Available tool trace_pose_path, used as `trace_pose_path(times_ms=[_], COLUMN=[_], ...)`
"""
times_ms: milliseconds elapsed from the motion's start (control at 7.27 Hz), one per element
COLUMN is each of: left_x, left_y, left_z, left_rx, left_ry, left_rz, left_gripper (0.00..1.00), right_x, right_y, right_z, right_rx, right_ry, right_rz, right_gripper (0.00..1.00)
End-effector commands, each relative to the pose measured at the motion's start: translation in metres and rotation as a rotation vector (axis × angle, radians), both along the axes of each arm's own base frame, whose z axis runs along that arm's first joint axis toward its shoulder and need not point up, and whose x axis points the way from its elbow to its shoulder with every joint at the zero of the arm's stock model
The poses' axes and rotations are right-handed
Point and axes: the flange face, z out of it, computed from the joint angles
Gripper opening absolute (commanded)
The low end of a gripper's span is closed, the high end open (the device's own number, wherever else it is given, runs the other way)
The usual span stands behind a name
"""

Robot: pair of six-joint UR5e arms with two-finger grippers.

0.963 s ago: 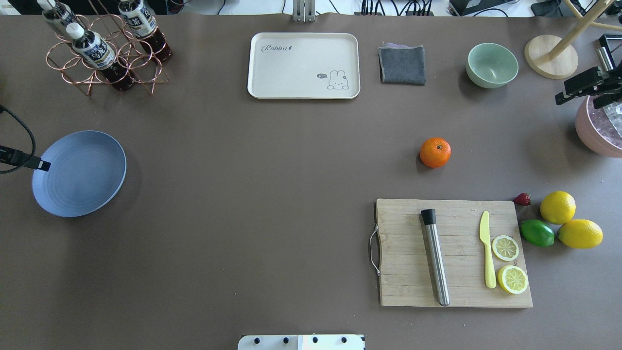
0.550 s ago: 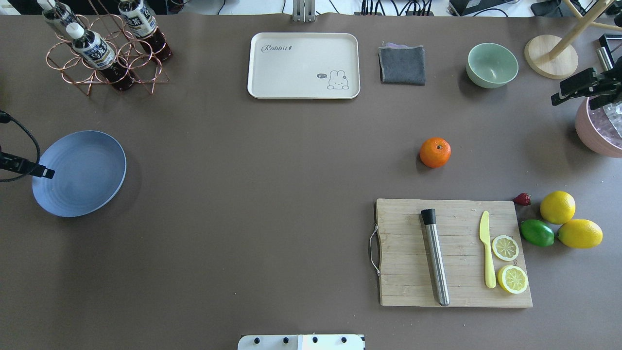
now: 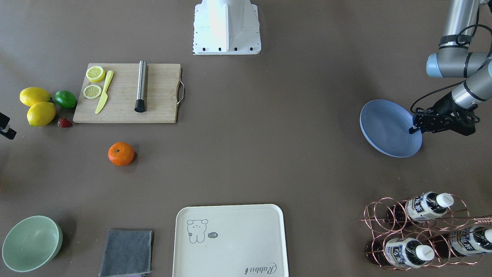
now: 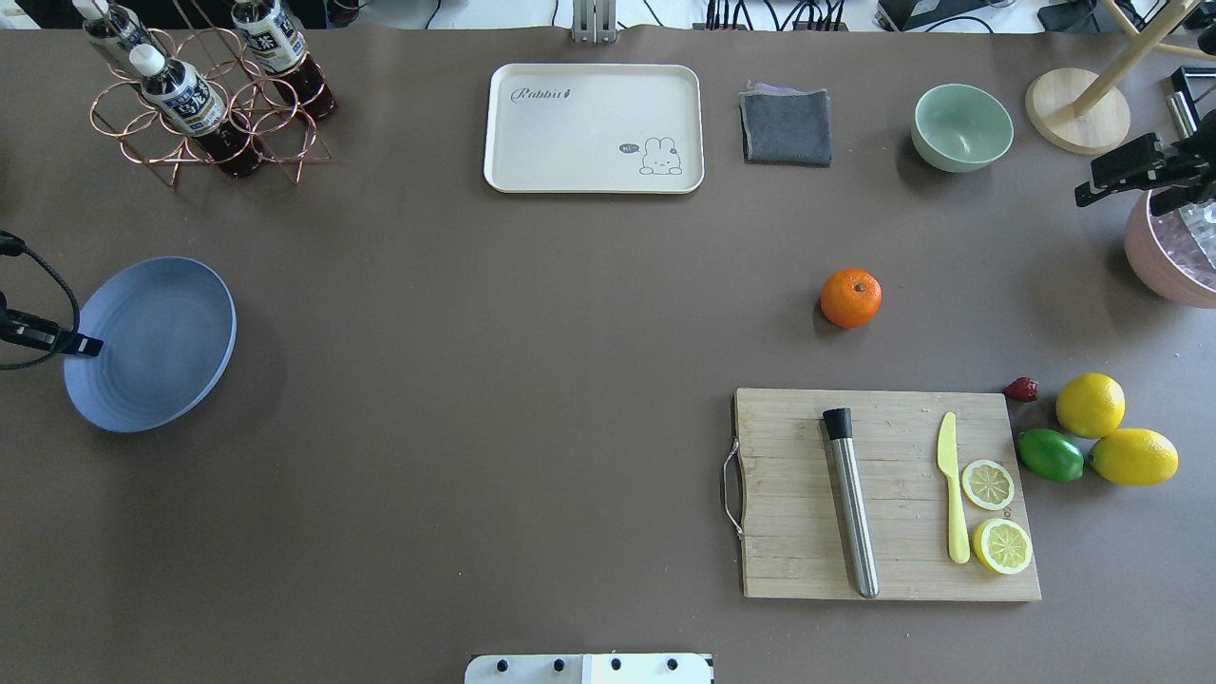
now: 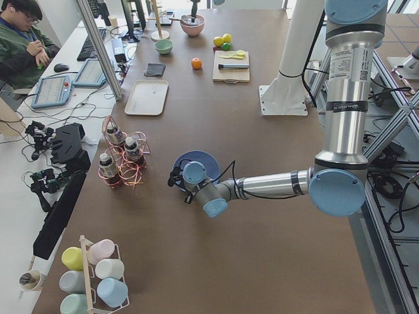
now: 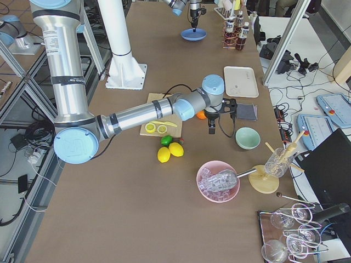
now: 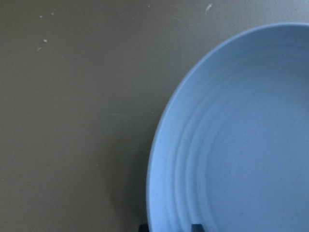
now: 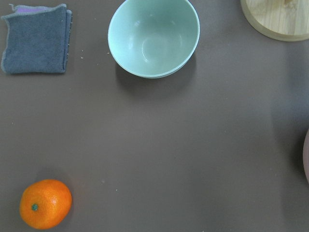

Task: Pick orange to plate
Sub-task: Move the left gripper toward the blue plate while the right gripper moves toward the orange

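Note:
The orange sits alone on the brown table, beyond the cutting board; the right wrist view has it at lower left. My right gripper hovers at the table's right edge, well right of the orange; it looks open, and no fingers show in its wrist view. The periwinkle plate is at the far left and looks tilted. My left gripper is closing on its outer rim. In the left wrist view the two fingertips straddle the plate edge.
A wooden cutting board carries a steel muddler, yellow knife and lemon slices. Two lemons, a lime and a strawberry lie to its right. A green bowl, grey cloth, cream tray, bottle rack and pink bowl line the far side and the right edge.
The plate has narrowed and shifted slightly as the left gripper closes, looking more tilted. The right gripper has crept a little leftward over the table's right edge. The orange has not moved.

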Motion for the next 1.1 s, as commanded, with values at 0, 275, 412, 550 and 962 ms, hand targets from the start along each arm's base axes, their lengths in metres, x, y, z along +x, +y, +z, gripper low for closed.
trace_pose_path(times_ms=[0, 275, 412, 550, 962], left_x=[0.008, 0.018, 0.020, 0.014, -0.013], left_y=[-0.011, -0.028, -0.037, -0.048, -0.051], left_z=[-0.018, -0.038, -0.047, -0.061, -0.092], left_rx=[-0.063, -0.115, -0.125, -0.142, -0.153], left_ry=[0.033, 0.061, 0.067, 0.102, 0.197], left_rz=[-0.031, -0.029, -0.028, -0.010, 0.038], left_gripper=[0.00, 0.00, 0.00, 0.00, 0.00], right_x=[0.000, 0.000, 0.000, 0.000, 0.001], right_y=[0.000, 0.000, 0.000, -0.001, 0.001], right_z=[0.001, 0.001, 0.001, -0.001, -0.007], right_rx=[-0.001, -0.001, 0.000, 0.008, 0.015], right_ry=[0.003, 0.003, 0.003, 0.001, -0.002], right_rz=[0.002, 0.002, 0.001, -0.003, 0.001], right_gripper=[1.00, 1.00, 1.00, 1.00, 1.00])
